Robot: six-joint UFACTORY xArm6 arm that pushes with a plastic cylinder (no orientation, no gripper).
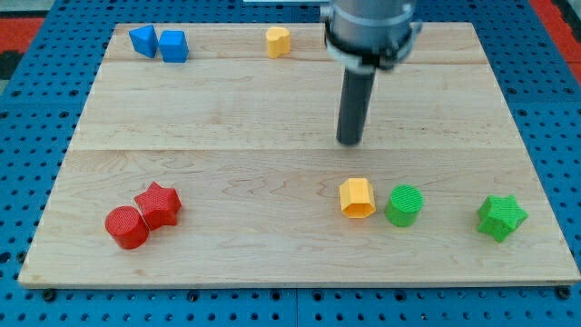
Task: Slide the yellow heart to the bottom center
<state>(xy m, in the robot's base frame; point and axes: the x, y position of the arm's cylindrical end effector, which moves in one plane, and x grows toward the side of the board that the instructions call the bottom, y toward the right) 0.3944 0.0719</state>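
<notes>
Though a jawless tool, my tip well below and right of the yellow heart

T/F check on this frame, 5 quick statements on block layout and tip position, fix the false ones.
1. My tip touches the yellow block near the view's bottom. False: bare board shows between them; the tip stands above it in the view.
2. Two blue blocks sit side by side at the view's top left. True.
3. The green cylinder lies to the view's left of that lower yellow block. False: it sits just to its right.
4. The red cylinder and red star are close together at the bottom left. True.
5. A second yellow block sits near the view's top edge. True.
</notes>
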